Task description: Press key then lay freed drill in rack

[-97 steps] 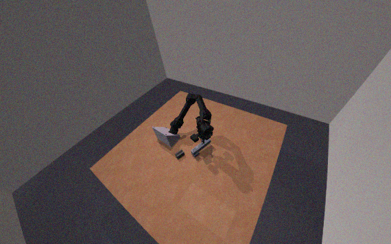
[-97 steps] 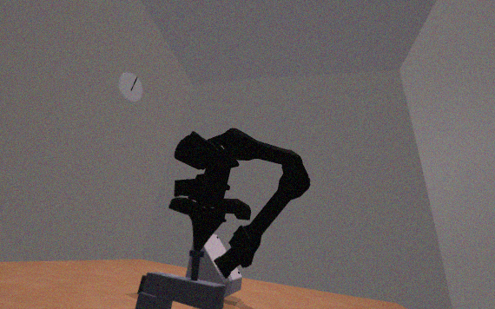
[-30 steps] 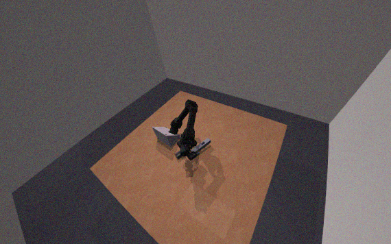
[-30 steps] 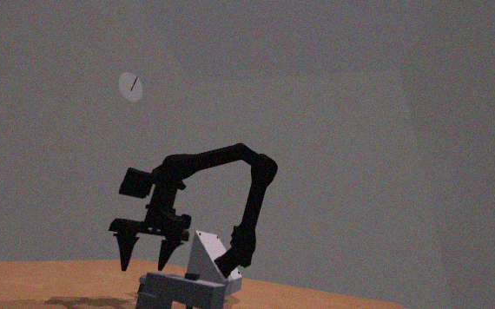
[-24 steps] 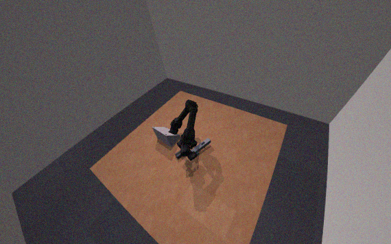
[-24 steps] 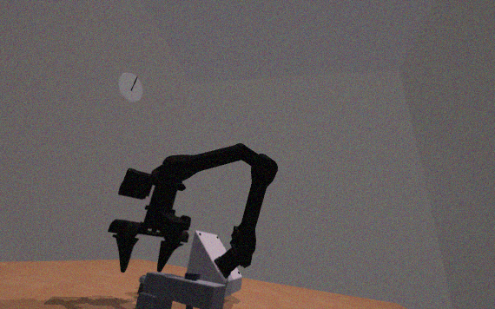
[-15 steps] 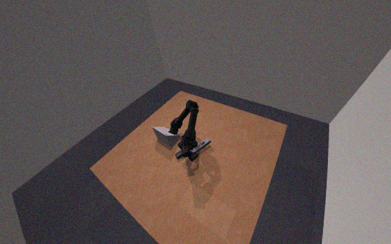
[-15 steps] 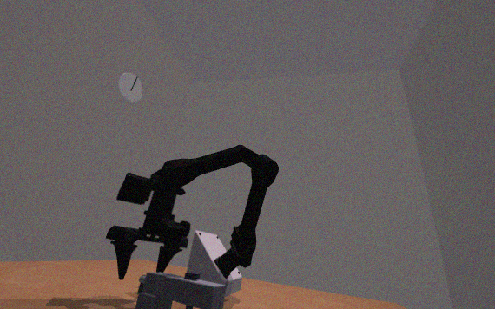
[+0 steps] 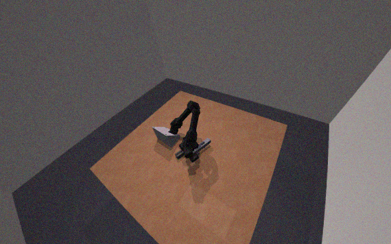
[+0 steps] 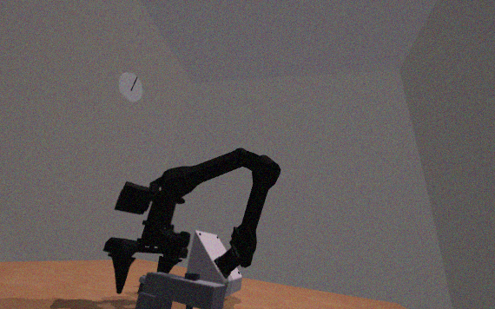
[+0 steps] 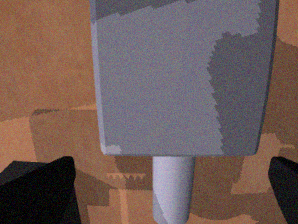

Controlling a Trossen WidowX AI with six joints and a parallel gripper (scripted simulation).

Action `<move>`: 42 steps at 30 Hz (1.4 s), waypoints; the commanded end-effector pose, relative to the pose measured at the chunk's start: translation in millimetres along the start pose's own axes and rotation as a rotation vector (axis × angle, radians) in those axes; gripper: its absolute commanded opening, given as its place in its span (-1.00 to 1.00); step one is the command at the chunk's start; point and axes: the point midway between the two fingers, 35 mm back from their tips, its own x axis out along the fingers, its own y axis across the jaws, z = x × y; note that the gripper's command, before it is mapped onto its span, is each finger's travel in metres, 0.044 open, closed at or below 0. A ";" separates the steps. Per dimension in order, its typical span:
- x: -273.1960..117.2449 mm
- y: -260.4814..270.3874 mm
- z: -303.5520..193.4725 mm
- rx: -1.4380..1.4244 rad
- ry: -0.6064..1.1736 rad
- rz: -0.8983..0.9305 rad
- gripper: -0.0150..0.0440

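Note:
A grey block (image 10: 203,292) (image 11: 160,75) fills the upper middle of the wrist view; its bar also shows in the top view (image 9: 206,142). A pale cylinder (image 11: 172,187), which looks like the drill, sticks out of its near end. My gripper (image 9: 187,155) (image 10: 141,289) (image 11: 173,167) is wide open and empty, its fingertips on either side of the cylinder and clear of it. A small dark piece (image 10: 192,276) on top of the block may be the key. A dark block (image 9: 178,155) (image 11: 22,167), possibly the rack, is partly hidden by my left finger.
A white wedge (image 9: 167,138) (image 10: 207,247) carries the arm's base, behind the grey block in the exterior view. An orange-brown mat (image 9: 250,147) (image 10: 12,278) lies under everything, bordered by a dark surface (image 9: 301,164).

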 end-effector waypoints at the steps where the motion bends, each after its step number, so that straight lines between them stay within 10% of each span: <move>1: 7.7 1.6 2.7 0.005 -0.005 0.003 1.00; 6: 11.5 2.0 4.0 0.005 -0.006 0.004 1.00; 22: 8.2 1.0 2.8 -0.001 -0.002 0.002 -0.42; 42: 8.9 1.3 -12.3 0.005 -0.004 0.003 -0.49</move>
